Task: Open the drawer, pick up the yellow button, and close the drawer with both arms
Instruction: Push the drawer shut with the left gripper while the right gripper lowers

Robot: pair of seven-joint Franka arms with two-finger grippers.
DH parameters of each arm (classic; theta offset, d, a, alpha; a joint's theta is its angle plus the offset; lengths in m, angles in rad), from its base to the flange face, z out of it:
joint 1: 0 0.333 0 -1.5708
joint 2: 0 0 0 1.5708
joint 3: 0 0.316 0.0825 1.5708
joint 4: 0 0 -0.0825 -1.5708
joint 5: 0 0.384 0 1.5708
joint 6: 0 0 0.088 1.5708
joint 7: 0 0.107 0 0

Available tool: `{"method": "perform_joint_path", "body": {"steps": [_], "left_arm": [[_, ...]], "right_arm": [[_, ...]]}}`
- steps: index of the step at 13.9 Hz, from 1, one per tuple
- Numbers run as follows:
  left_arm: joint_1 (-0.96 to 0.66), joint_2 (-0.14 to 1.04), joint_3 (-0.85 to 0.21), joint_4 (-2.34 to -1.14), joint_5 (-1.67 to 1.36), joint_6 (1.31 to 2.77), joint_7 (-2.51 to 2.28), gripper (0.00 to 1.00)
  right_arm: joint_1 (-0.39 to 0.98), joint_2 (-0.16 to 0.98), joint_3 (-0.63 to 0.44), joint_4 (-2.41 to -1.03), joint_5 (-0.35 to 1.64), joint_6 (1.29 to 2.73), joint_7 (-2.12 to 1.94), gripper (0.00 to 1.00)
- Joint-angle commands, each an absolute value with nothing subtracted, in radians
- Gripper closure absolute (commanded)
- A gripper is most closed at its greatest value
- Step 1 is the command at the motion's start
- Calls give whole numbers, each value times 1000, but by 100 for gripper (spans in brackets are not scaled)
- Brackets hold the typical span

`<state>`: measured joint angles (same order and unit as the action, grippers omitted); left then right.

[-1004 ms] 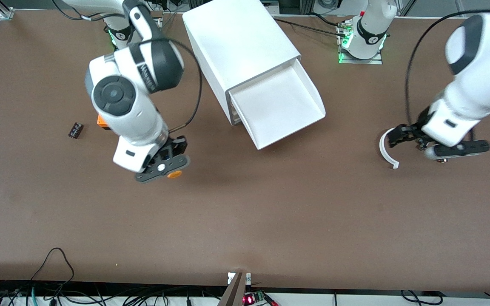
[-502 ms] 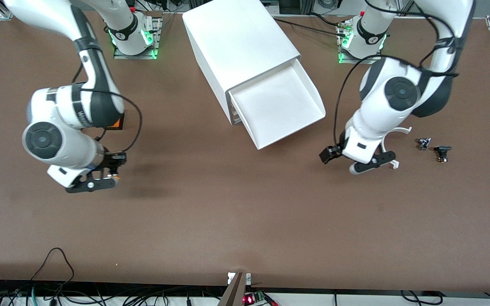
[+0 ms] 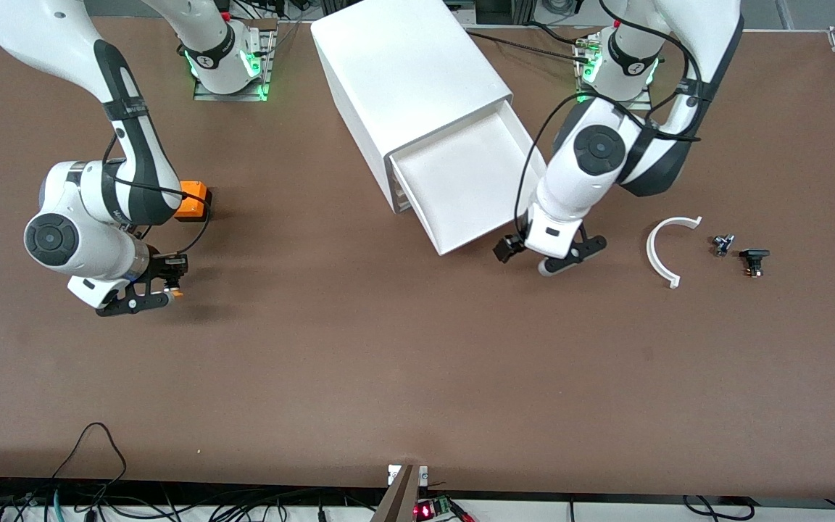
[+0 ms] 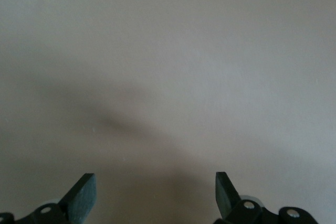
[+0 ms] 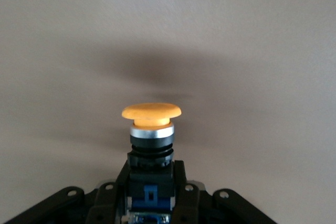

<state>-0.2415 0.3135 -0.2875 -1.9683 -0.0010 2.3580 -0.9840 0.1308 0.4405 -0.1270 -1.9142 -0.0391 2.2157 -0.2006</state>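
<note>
Brown table (image 3: 417, 362) carries your cabinet (image 3: 406, 80), its top drawer (image 3: 472, 181) pulled out. Your right gripper (image 3: 164, 290) pinches the button (image 5: 151, 121) over bare table near the cube (image 3: 191, 201). Your left gripper (image 3: 533, 257) hovers just beside the drawer's front, jaws spread.

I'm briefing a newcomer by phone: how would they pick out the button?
Start at the white cabinet and go toward the right arm's end of the table, to the orange cube. Just nearer the camera, the right pincer grips the button above the tabletop. Its round orange-yellow cap distinguishes it from the cube.
</note>
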Motion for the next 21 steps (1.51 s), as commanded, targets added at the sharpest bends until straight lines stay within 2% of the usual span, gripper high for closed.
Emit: {"method": "perform_joint_path", "body": {"steps": [1, 6, 7, 8, 9, 10, 13, 15, 21], "left_arm": [[-238, 241, -319, -2060, -8, 2365, -997, 0], [-227, 183, -446, -2150, -8, 2359, -985, 0], [-227, 180, -474, -2161, -8, 2358, -982, 0], [-227, 172, -507, -2174, -8, 2356, -982, 0], [-227, 163, -532, -2190, -8, 2346, -980, 0], [-227, 164, -557, -2198, -8, 2342, -980, 0], [-227, 163, -598, -2210, -8, 2342, -977, 0], [-227, 156, -598, -2210, -8, 2342, -979, 0], [-210, 143, -640, -2212, -8, 2322, -979, 0]], "right_arm": [[65, 359, -104, -2057, -46, 2336, -355, 80], [41, 370, -104, -2158, -46, 2482, -436, 71], [41, 371, -104, -2164, -46, 2493, -437, 66], [41, 370, -103, -2164, -46, 2490, -437, 55], [41, 364, -95, -2161, -46, 2485, -436, 23], [41, 357, -86, -2151, -43, 2476, -430, 0], [41, 342, -69, -2064, -26, 2328, -407, 0], [41, 342, -40, -1966, 21, 2214, -344, 0], [43, 315, 72, -1654, -4, 1887, -62, 0]]}}
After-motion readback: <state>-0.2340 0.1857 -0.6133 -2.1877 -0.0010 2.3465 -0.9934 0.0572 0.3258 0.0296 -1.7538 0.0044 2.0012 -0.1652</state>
